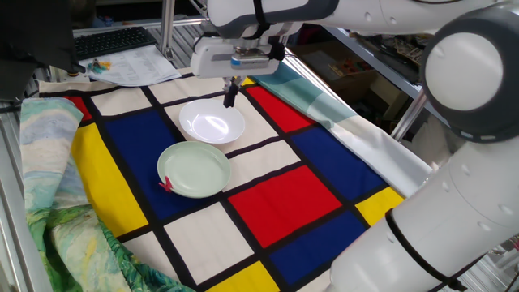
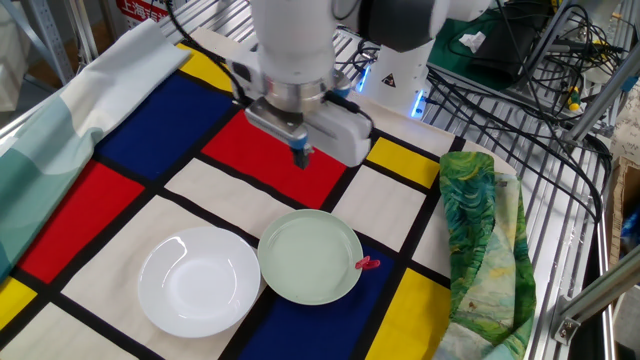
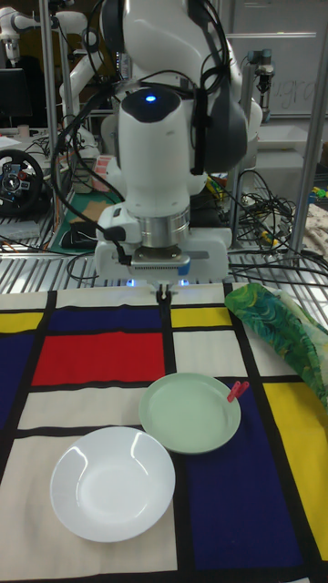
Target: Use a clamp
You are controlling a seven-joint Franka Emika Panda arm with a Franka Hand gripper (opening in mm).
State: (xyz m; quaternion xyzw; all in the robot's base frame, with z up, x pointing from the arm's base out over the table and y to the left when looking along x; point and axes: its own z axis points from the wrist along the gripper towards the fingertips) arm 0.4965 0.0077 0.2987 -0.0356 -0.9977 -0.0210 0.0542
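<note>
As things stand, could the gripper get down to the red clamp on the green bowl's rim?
Probably yes: the clamp sits exposed on the green bowl, with nothing over it, and the gripper hangs empty above the cloth.

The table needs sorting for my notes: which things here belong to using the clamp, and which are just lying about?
Job: clamp on the green bowl's rim; gripper, jaws shut, empty.

Lying about: white bowl, green patterned cloth, checked tablecloth, papers.

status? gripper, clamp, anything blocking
Gripper shut, empty, above the cloth. Clamp at the green bowl rim, untouched. White bowl beside it; nothing blocking the clamp.
</note>
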